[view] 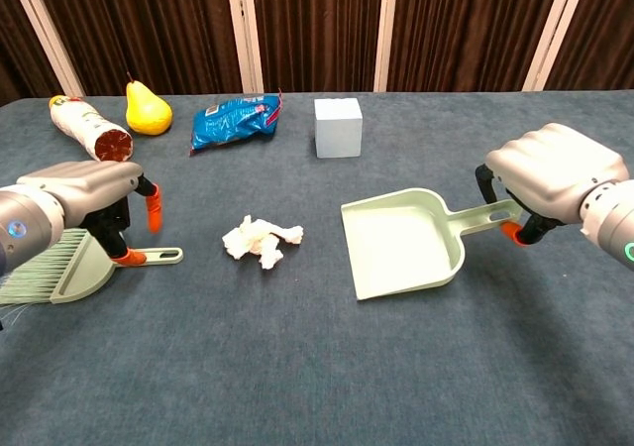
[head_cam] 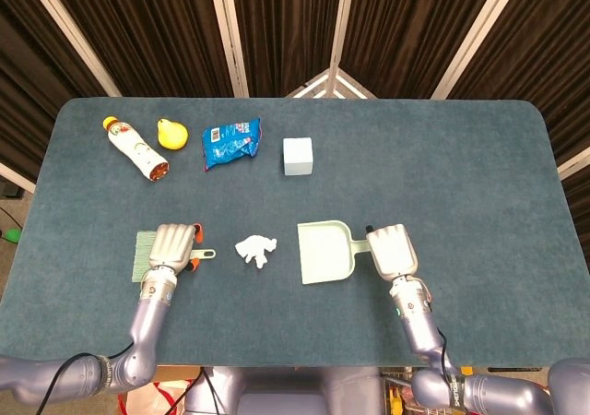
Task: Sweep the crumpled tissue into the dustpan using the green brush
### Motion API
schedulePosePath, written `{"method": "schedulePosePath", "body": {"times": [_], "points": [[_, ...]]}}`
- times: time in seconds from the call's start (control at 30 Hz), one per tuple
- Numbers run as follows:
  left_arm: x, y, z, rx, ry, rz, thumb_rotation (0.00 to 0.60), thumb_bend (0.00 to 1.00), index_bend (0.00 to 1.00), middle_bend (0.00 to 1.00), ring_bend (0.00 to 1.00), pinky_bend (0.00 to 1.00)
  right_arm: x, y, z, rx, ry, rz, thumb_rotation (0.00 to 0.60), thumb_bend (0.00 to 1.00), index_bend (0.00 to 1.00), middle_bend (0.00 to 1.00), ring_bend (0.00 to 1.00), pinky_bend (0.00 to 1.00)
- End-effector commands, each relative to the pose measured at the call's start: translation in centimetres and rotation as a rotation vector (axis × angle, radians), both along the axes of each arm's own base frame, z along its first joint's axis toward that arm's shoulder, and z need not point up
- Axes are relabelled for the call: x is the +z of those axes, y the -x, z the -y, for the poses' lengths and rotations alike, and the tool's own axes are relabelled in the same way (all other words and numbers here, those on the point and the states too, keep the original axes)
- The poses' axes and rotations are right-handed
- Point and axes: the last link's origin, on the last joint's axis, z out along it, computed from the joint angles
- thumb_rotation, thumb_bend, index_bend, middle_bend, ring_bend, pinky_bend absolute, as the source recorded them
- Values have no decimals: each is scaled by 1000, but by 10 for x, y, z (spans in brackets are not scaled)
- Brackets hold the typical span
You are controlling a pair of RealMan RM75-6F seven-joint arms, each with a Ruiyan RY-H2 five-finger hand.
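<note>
Crumpled tissue (head_cam: 255,250) (view: 260,241) lying loose on the blue table (head_cam: 442,157), mid-left, between brush and dustpan — touching neither.

Left hand (head_cam: 173,247) (view: 91,194) over the green brush (view: 59,270), just left of the tissue; orange-tipped fingers (view: 129,258) down on the handle, one raised clear. Bristles (head_cam: 143,254) pointing left, handle end pointing right toward the tissue, brush flat on the table. Firm grasp or only resting on the handle — cannot tell.

Right hand (head_cam: 393,252) (view: 555,176) wrapped around the dustpan (head_cam: 324,252) (view: 401,241) handle, fingers curled under it — clamped. Pan mouth facing left toward the tissue, near apart with bare table between.

Far side, left to right: bottle (head_cam: 136,149) lying down, yellow pear (head_cam: 171,134), blue snack bag (head_cam: 230,142), white cube (head_cam: 298,156) — all well apart from both hands.
</note>
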Motion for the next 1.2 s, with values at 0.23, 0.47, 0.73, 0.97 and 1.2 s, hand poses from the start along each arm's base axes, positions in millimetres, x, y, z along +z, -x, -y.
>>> {"method": "schedulePosePath", "body": {"times": [0.23,0.47,0.73,0.97,1.2], "points": [[-10,7,3,13,17,-20,600,360,492,1000,993,1000,-1,3,0,-4,-3,0,600,461,586,815,843,821],[-12,10,4,21,21,-36,600,399,516,1000,993,1000,0,3,-1,-5,-4,3,600,463,586,815,844,821],[-14,10,4,33,17,-24,600,593,608,1000,1000,1000,2,5,-2,-4,-4,2,600,463,586,815,843,821],[-7,-7,3,8,-36,122,600,627,689,1000,1000,1000,4,2,-2,12,-1,-8,600,466,586,815,844,821],[-1,-41,4,-65,-68,306,600,655,746,1000,1000,1000,7,-7,-3,33,9,-31,600,468,586,816,844,821]]}}
